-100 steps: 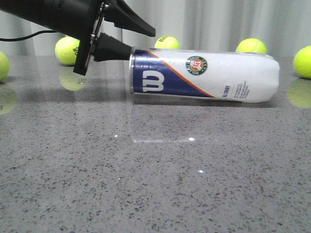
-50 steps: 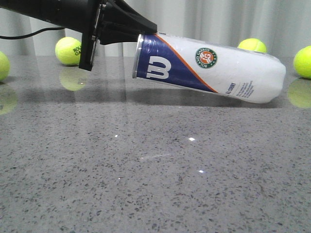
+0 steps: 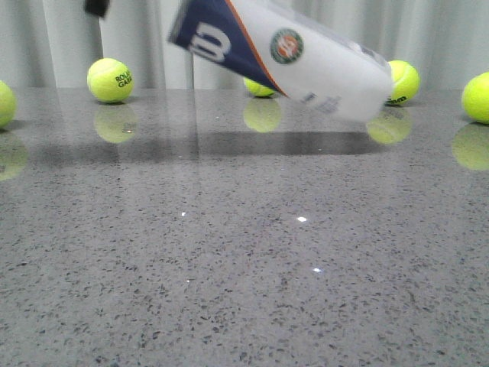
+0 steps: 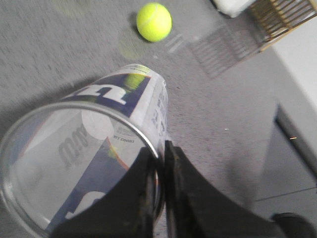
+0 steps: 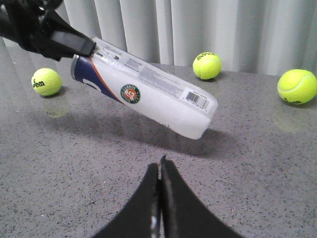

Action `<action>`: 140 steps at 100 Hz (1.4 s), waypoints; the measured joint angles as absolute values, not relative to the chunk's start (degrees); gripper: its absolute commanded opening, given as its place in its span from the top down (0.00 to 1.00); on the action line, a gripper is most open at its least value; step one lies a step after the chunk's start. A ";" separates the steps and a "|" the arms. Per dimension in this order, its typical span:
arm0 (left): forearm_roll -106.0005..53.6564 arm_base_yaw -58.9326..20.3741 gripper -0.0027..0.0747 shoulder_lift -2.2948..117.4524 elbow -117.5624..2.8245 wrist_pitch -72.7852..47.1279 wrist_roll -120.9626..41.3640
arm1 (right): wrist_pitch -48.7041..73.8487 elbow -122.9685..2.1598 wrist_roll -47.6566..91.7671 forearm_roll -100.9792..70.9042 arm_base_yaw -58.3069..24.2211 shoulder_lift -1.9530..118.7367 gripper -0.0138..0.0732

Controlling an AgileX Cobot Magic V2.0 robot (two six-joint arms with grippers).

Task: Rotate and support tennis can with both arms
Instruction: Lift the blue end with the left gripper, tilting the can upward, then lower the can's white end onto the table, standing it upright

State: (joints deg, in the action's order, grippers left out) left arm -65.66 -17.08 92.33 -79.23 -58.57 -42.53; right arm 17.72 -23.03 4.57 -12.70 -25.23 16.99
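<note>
The tennis can (image 3: 290,57) hangs tilted in the air, its open navy end with the white W up at the left, its white closed end lower right, clear of the table. My left gripper (image 4: 161,151) is shut on the can's metal rim (image 4: 143,139), one finger inside the can (image 4: 99,148), one outside. In the front view only a corner of the left arm (image 3: 95,8) shows at the top. In the right wrist view the left gripper (image 5: 91,47) holds the can (image 5: 148,94). My right gripper (image 5: 159,163) is shut and empty, high over the table, in front of the can.
Yellow-green tennis balls lie along the back of the grey stone table (image 3: 229,267): one at left (image 3: 110,79), one behind the can (image 3: 258,88), one at right (image 3: 403,80), one at each edge (image 3: 477,95). A curtain hangs behind.
The left gripper has lifted the can's open end up and off the table. The whole can is now raised and tilted steeper. The left arm has risen almost out of the front view.
</note>
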 measured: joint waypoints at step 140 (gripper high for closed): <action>-0.96 -41.81 0.98 90.64 -102.56 -72.38 -8.32 | 17.72 -23.03 4.57 -12.70 -25.23 16.99 0.91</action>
